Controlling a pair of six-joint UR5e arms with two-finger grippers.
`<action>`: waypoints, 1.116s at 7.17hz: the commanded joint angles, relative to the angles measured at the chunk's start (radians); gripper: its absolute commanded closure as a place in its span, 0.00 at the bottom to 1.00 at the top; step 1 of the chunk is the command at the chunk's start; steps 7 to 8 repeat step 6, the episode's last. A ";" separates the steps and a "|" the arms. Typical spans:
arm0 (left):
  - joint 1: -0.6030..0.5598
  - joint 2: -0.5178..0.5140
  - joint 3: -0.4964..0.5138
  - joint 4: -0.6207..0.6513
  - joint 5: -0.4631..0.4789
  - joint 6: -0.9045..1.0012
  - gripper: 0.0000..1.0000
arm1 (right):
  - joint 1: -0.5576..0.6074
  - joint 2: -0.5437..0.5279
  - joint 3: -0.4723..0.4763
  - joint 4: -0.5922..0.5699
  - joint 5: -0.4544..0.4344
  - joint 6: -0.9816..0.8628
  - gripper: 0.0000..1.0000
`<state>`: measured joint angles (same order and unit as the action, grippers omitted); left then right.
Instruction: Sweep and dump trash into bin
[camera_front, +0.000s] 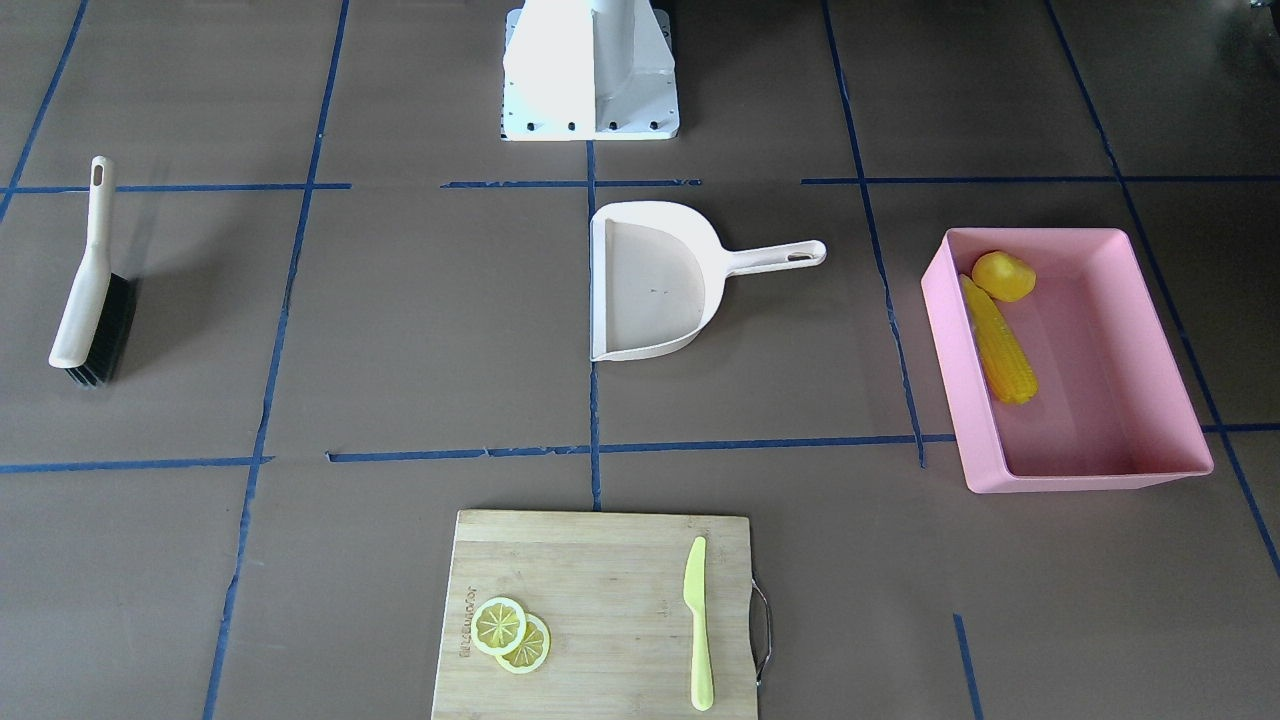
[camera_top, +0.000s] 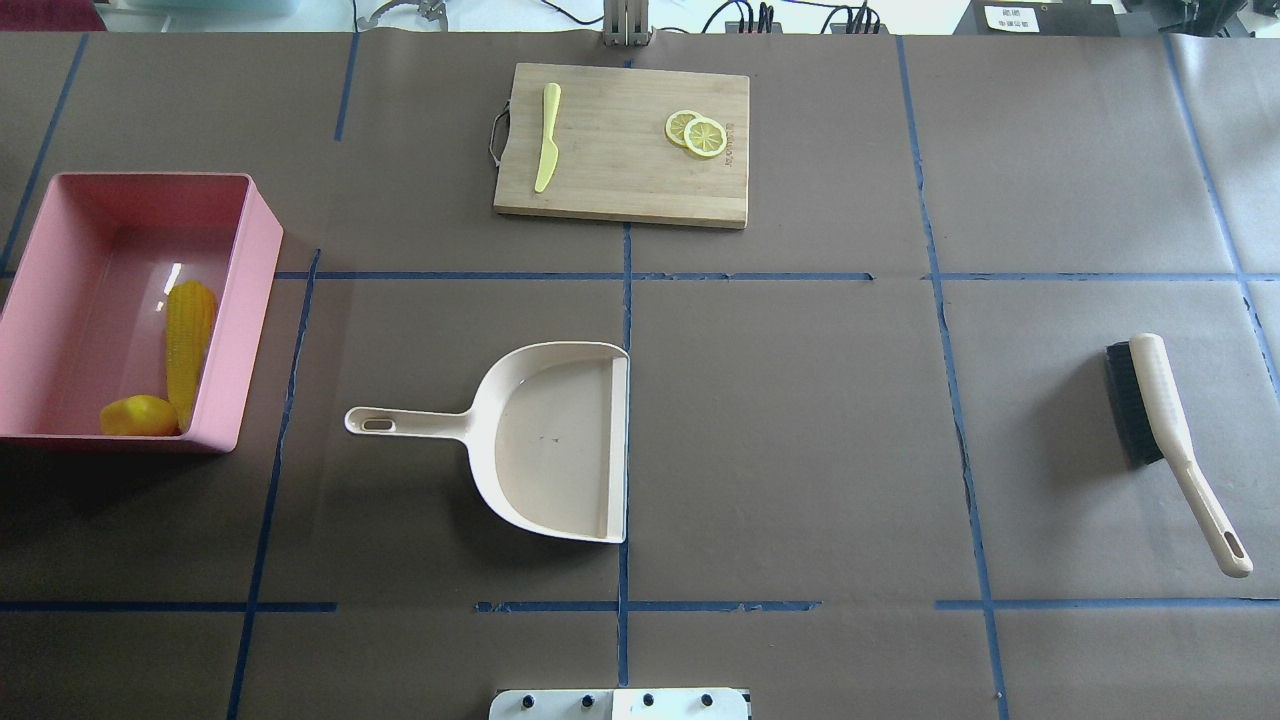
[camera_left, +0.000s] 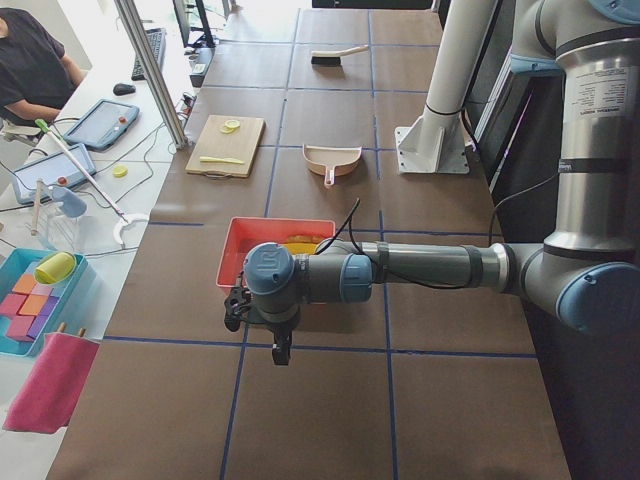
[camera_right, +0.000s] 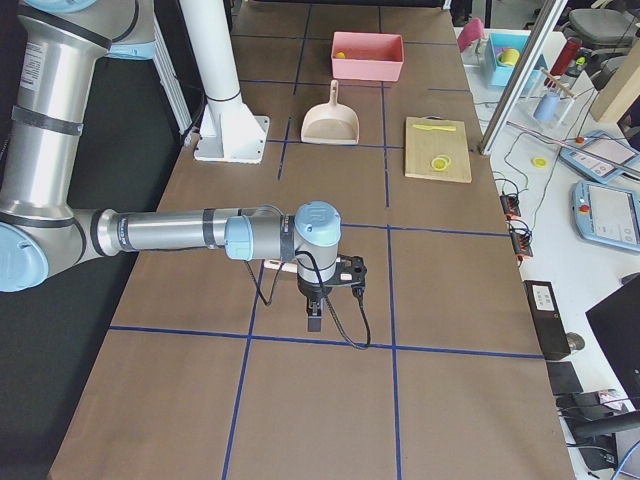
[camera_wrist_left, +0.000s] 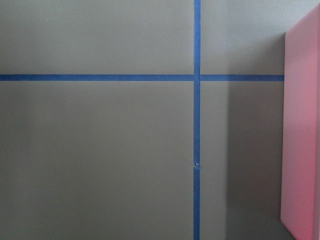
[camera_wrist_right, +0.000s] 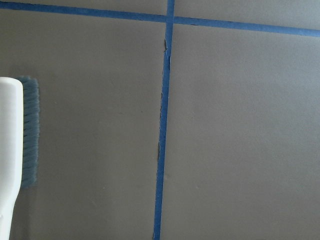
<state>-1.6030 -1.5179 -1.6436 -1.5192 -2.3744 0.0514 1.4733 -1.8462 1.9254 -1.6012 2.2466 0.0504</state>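
The pink bin (camera_top: 252, 290) stands at the table's left end and also shows in the front view (camera_front: 1080, 478). In it lie the long yellow corn cob (camera_top: 188, 330) and the yellow potato-like lump (camera_top: 140, 415). The ginger root is not in view. The cream dustpan (camera_top: 560, 440) lies empty at mid-table. The brush (camera_top: 1160, 420) lies at the right end. My left gripper (camera_left: 280, 352) hangs over bare table just beyond the bin, and I cannot tell if it is open. My right gripper (camera_right: 314, 322) hangs beside the brush, and I cannot tell its state either.
A wooden cutting board (camera_top: 620, 190) at the far edge holds two lemon slices (camera_top: 697, 132) and a light-green knife (camera_top: 547, 148). The robot's white base (camera_front: 590, 70) stands at the near edge. The bin's wall (camera_wrist_left: 300, 140) and the brush (camera_wrist_right: 10, 140) show in the wrist views.
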 joint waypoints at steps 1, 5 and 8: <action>0.005 -0.011 0.011 0.001 0.003 0.001 0.00 | -0.005 0.001 0.001 0.003 0.008 0.000 0.00; 0.020 -0.021 -0.001 0.002 0.006 0.001 0.00 | -0.005 0.002 0.000 0.010 0.008 0.003 0.00; 0.023 -0.021 0.001 0.002 0.006 0.001 0.00 | -0.007 0.004 -0.002 0.010 0.007 0.005 0.00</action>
